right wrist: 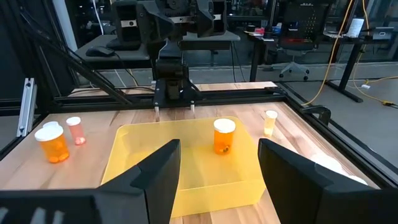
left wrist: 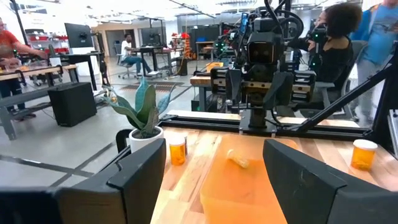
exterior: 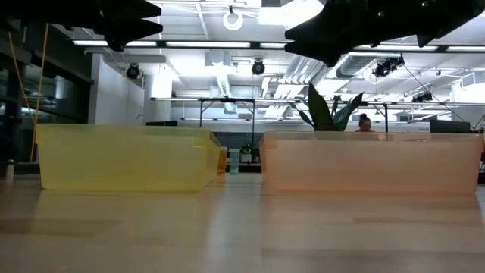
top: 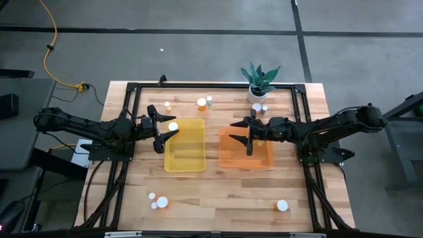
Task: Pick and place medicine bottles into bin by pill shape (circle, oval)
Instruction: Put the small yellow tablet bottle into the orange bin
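Bench: pale wooden bench [top: 218, 192] inside a black frame, carrying two bins side by side.
Yellow bin: translucent yellow plastic bin [top: 185, 166], on the left arm's side.
Orange bin: translucent orange plastic bin [top: 228, 162], on the right arm's side.
Left claw: the left claw [left wrist: 214, 155] hangs above the outer edge of the yellow bin, its fingers spread wide and holding nothing.
Right claw: the right claw [top: 232, 131] hangs over the orange bin, its fingers apart and empty.
Binned bottles: an amber medicine bottle with a white cap [right wrist: 224, 137] stands upright in the yellow bin near its outer wall. A small pale bottle [left wrist: 238, 160] lies on its side in the orange bin.
Loose bottles: an amber one [top: 201, 102] stands behind the yellow bin. Another white-capped one [top: 282, 205] stands at the front right.
Plant: green potted plant in a white pot [top: 260, 82] at the back edge.
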